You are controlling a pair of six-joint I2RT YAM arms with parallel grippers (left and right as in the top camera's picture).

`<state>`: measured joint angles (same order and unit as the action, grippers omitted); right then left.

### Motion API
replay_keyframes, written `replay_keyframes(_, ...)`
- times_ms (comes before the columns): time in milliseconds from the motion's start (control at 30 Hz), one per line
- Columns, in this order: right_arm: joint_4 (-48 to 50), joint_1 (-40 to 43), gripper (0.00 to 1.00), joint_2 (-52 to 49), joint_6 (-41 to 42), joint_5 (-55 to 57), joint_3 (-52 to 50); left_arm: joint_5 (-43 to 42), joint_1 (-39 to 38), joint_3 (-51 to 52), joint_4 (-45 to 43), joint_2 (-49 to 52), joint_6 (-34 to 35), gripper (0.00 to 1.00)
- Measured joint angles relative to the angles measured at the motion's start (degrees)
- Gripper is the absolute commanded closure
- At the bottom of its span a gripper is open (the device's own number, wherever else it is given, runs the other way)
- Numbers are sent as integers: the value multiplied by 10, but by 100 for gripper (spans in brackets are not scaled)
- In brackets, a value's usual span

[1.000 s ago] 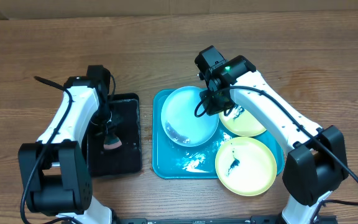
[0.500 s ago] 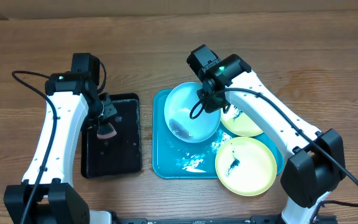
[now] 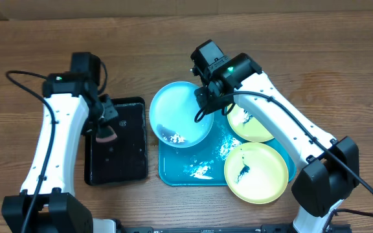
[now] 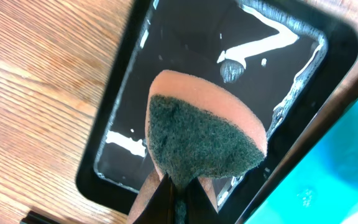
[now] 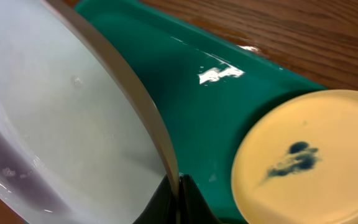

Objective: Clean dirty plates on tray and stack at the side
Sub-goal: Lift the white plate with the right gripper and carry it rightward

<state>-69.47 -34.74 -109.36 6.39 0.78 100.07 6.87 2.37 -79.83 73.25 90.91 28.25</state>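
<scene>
Right gripper (image 3: 201,103): jaws clamped on the rim of the light blue plate (image 3: 177,115); the right wrist view shows the rim edge passing between the fingers. The plate is held tilted, with its low side hanging out past the left rim of the tray (image 3: 173,173). Dark residue and white flecks have collected at that low side. Left gripper (image 3: 106,124): closed on a sponge (image 3: 108,134) with a pink back and a green scouring face, held above the black tray (image 3: 127,158), which lies just beside the tray's left rim. Two yellow-green plates lie flat in the tray's right half. The far plate (image 3: 256,126) is partly hidden by the right arm. The near plate (image 3: 256,171) overhangs the tray's front edge and carries a dark smear at its centre. No plate stands stacked beside the tray. Assessment: the step in hand is presenting the first plate for scrubbing. The next move calls for bringing the sponge's scouring face across to the soiled area while the right gripper keeps its hold. A grip on the rim alone may slip under scrubbing pressure, and the residue may drip outside the tray.
</scene>
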Motion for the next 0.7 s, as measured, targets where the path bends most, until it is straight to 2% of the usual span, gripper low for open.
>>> replay_keyframes(367,60,-50,96,-8,18,-36,0,-7,131,-81,70,0,-11,96)
replay_keyframes(700,130,-61,96,-25,28,-55,0,-19,146,-83,86,0,-17,96)
